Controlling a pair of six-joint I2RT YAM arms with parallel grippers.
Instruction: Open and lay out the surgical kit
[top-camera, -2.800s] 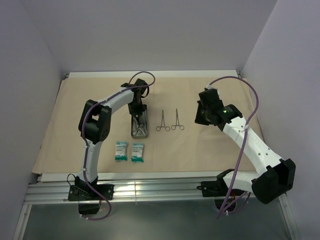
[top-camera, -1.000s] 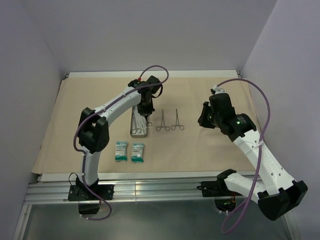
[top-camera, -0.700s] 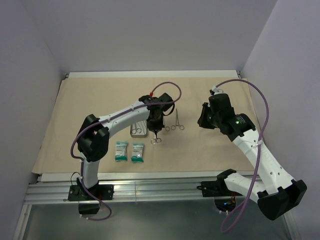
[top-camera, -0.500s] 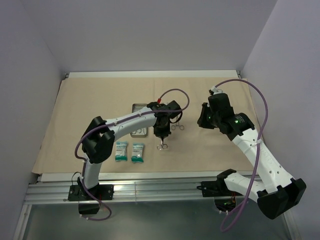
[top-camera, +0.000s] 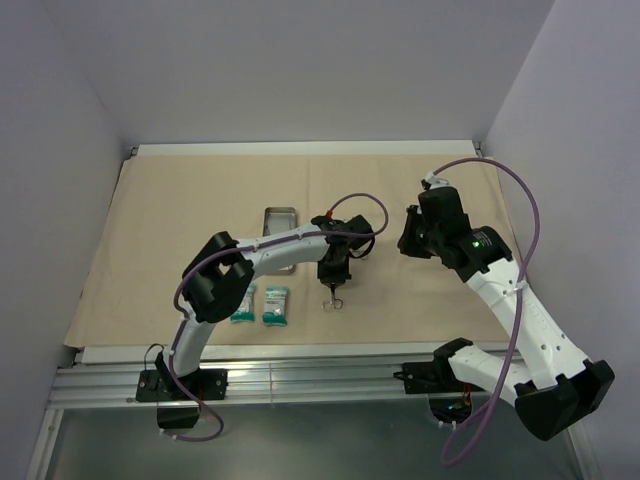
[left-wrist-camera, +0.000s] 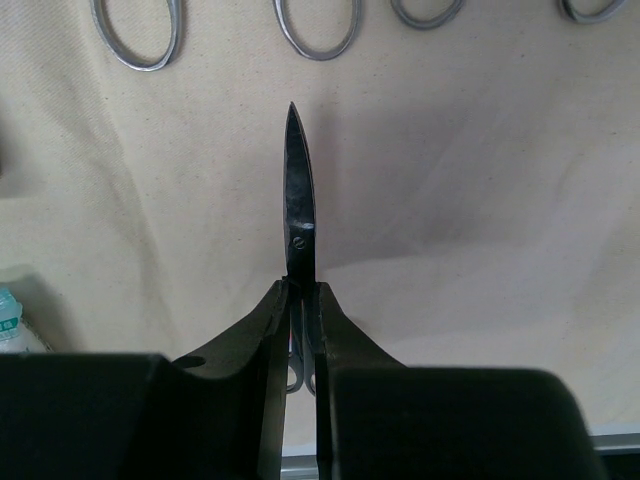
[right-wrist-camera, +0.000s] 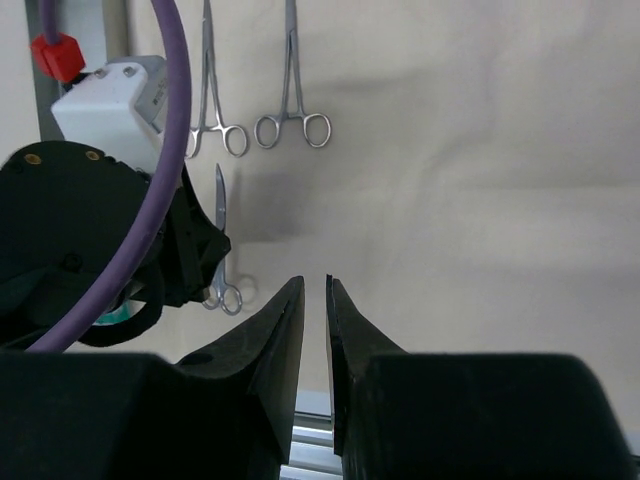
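Scissors (right-wrist-camera: 219, 215) are gripped by the left pincer (right-wrist-camera: 205, 255) over the tan wrap (right-wrist-camera: 480, 150). Two forceps (right-wrist-camera: 291, 90) are seen lying side by side beyond. The right pincer (right-wrist-camera: 314, 300) is narrowly parted, with nothing in it.

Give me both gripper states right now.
Left gripper: closed on the scissors.
Right gripper: open only a slit, holding nothing.

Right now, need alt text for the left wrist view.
The left gripper is shut on closed scissors, blades pointing away over the tan drape. Four ring handles of forceps line the top edge; a teal-white packet peeks in at the left edge.
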